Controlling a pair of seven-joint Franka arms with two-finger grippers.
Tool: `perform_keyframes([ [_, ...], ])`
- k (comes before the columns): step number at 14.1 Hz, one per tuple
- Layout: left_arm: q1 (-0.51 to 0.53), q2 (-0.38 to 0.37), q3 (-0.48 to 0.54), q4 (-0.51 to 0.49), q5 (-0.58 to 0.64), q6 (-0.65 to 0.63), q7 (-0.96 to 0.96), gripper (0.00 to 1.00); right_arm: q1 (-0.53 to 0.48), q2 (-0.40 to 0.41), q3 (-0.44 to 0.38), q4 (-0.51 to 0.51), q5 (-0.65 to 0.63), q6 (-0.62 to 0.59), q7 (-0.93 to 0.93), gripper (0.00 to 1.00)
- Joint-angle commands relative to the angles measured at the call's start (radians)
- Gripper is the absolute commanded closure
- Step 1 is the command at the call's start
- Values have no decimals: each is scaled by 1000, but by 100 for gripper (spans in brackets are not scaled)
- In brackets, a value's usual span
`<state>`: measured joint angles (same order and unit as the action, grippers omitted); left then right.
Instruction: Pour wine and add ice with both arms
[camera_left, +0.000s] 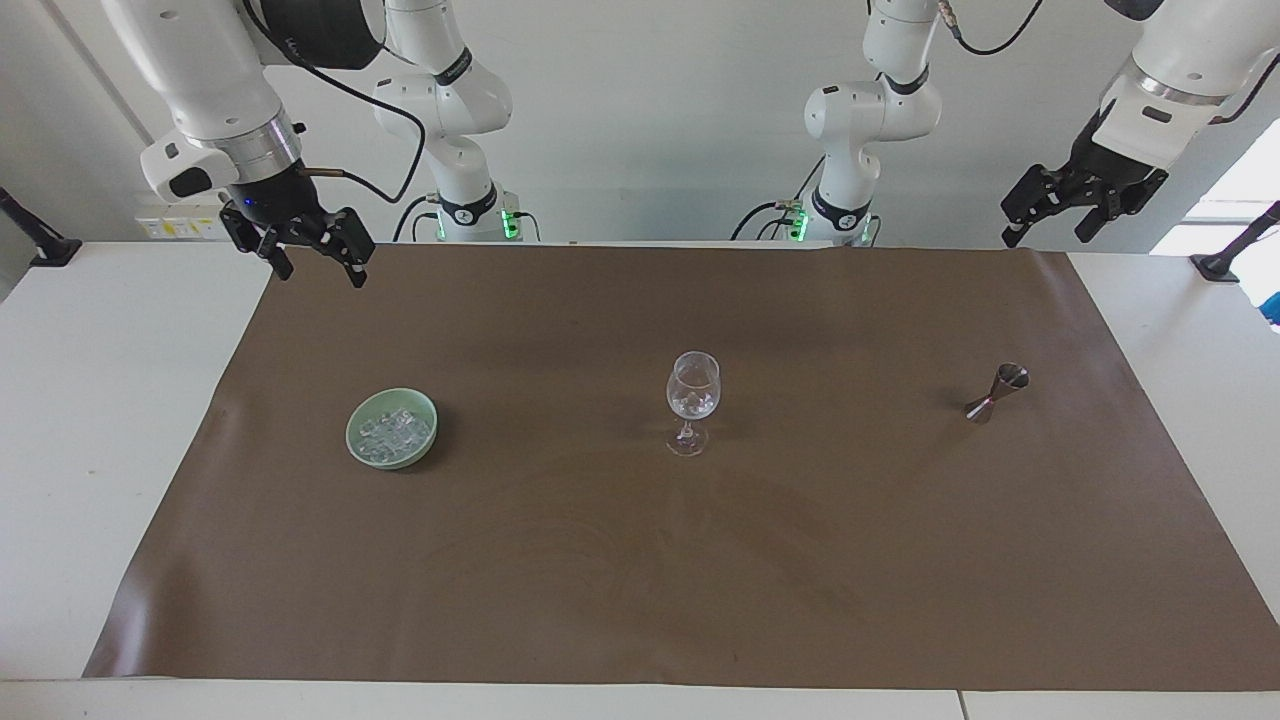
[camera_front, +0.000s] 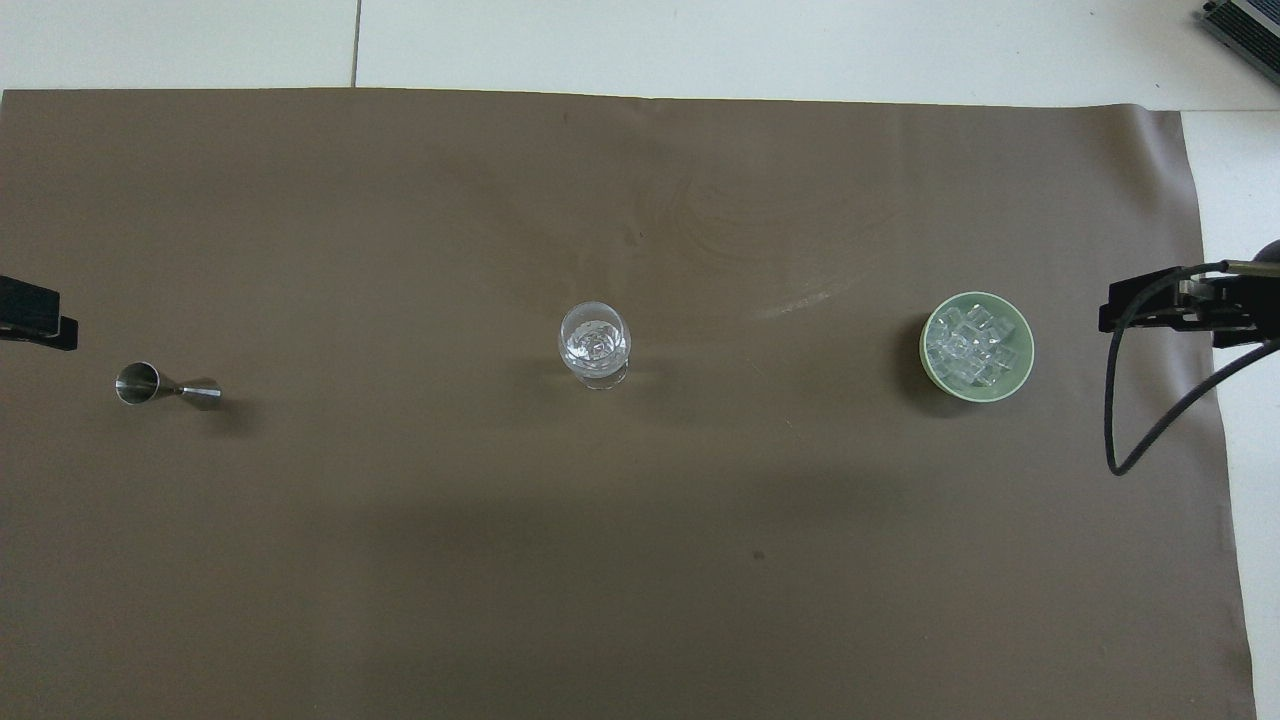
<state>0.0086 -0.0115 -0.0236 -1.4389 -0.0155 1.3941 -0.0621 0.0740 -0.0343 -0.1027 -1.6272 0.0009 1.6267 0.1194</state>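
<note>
From the facing view, right gripper hangs released above the mat's corner; left gripper too, empty. Overhead, ice fills the green bowl; wine glass stands mid-mat, jigger standing upright.

Brown mat over a white table, one green bowl set on it.

Spread flat and covering most of the tabletop, with faint curved scuffs on its surface. Bowl round and pale green, upright toward the right arm's end of the table. Black clamp stands at both ends of the table, off the mat. Green lights at the wall edge.
</note>
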Motion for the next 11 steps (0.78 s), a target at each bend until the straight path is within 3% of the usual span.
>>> perform_keyframes([
  [1,-3,-2,-7,9,25,-21,18,0,-8,-32,3,-31,27,2,-26,0],
  [6,7,-1,-2,20,22,-18,77,0,-8,-45,3,-33,27,-13,-26,0],
  [11,2,-18,-2,-35,22,-12,71,0,-8,-50,3,-33,27,-21,-26,0],
])
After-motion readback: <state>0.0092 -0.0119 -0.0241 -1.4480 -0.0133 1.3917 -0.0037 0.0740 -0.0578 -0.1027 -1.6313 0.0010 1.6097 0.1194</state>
